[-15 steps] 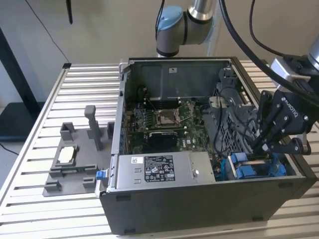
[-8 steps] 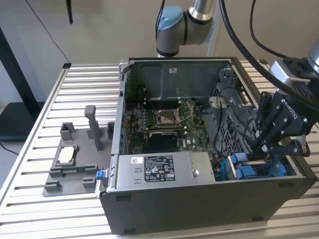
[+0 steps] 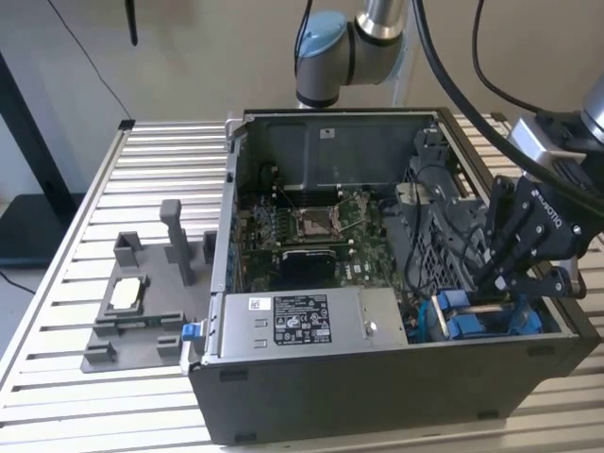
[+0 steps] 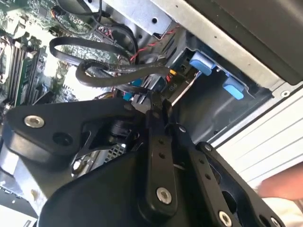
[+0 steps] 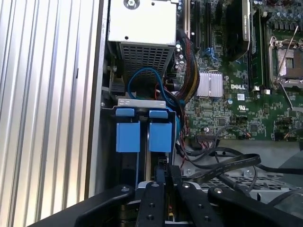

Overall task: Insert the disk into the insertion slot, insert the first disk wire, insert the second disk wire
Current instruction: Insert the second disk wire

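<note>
The gripper [image 3: 497, 283], fingers pressed together, pokes down at the disk [image 3: 486, 319], at four o'clock in the computer case [image 3: 311, 396], likely seating it.

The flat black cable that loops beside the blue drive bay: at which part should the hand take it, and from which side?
Probably on the straight run of the flat black cable, not its bend. It is a thin band, so the hand should close across its two wide faces, coming through the open side of the computer case; walls block the other sides.
</note>
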`<state>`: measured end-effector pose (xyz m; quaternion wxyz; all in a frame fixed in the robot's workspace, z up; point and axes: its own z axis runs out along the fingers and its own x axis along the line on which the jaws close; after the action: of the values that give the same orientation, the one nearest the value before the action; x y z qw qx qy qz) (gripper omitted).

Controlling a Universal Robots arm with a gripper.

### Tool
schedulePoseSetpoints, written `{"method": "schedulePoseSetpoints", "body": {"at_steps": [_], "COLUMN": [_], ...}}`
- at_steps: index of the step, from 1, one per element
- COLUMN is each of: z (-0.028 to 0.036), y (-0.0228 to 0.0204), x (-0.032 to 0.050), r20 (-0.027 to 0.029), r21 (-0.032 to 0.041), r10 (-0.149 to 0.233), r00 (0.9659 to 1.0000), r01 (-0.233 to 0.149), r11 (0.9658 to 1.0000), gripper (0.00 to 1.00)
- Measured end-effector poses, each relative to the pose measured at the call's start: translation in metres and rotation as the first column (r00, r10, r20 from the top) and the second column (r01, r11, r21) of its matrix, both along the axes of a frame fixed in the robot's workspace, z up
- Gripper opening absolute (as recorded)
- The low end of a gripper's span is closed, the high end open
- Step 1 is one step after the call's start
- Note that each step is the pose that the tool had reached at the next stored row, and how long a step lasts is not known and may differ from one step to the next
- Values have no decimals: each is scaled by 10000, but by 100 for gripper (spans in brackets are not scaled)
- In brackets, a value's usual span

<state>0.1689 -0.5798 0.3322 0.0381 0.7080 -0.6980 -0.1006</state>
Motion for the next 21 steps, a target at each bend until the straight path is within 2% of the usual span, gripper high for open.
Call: {"method": "schedulePoseSetpoints", "body": {"at_steps": [2, 6, 7, 8, 11, 15, 18, 21], "z": [-3, -4, -1, 4, 41, 121, 129, 171], "y": [-14, -34, -35, -36, -38, -38, -38, -38], "x": [0, 0, 0, 0, 0, 0, 0, 0], "r20": [0, 0, 0, 0, 0, 0, 0, 0], "r21": [16, 125, 144, 161, 195, 222, 229, 246], "r10": [0, 0, 0, 0, -1, 0, 0, 0], "r00": [10000, 10000, 10000, 10000, 10000, 10000, 10000, 10000], "r01": [0, 0, 0, 0, 1, 0, 0, 0], "r11": [10000, 9999, 9999, 9999, 9998, 9998, 9997, 9997], "gripper": [16, 17, 24, 24, 24, 24, 24, 24]}}
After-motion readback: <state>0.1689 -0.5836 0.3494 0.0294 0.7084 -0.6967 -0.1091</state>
